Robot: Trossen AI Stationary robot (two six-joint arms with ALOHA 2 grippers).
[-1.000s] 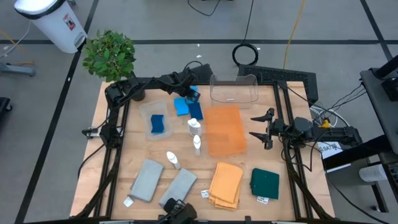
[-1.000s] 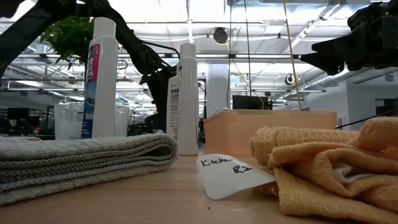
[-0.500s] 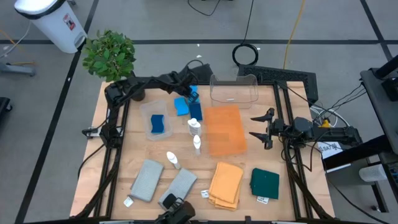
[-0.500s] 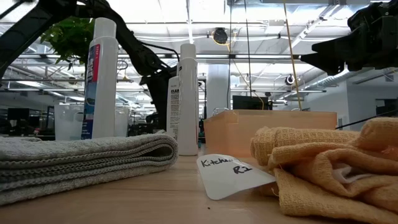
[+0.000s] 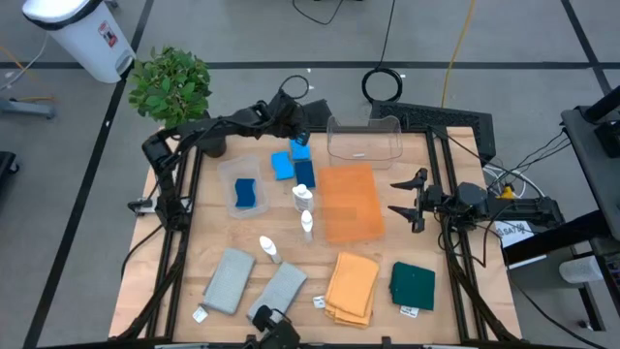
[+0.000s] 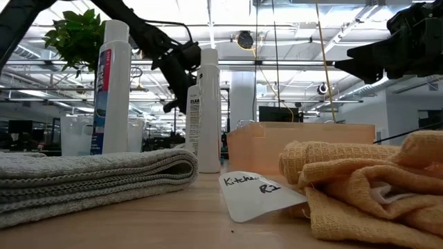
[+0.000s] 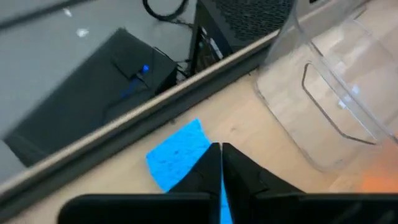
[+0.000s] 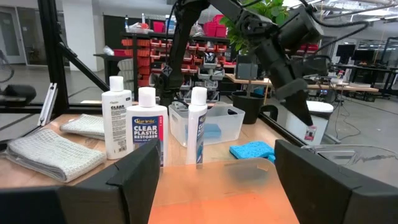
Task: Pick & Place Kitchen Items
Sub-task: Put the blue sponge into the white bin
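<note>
Sponges [image 5: 284, 165] left of tray [image 5: 351, 202]; cloths [image 5: 352, 284] at near edge.

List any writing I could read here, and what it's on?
"CLEAR PLASTIC", brand above unclear: middle white bottle.
"CLEAR": left white bottle.
"CLEA", partly hidden: bottle.
"Kitchen R", handwritten, rest unclear: white tag.
Third bottle's label: too blurred.

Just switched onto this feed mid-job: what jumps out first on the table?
The left gripper hangs at the table's far edge, shut and empty above a blue sponge, beside the clear bin. The orange tray fills the middle, with three white bottles along its left side. The right gripper waits open at the tray's right edge.
</note>
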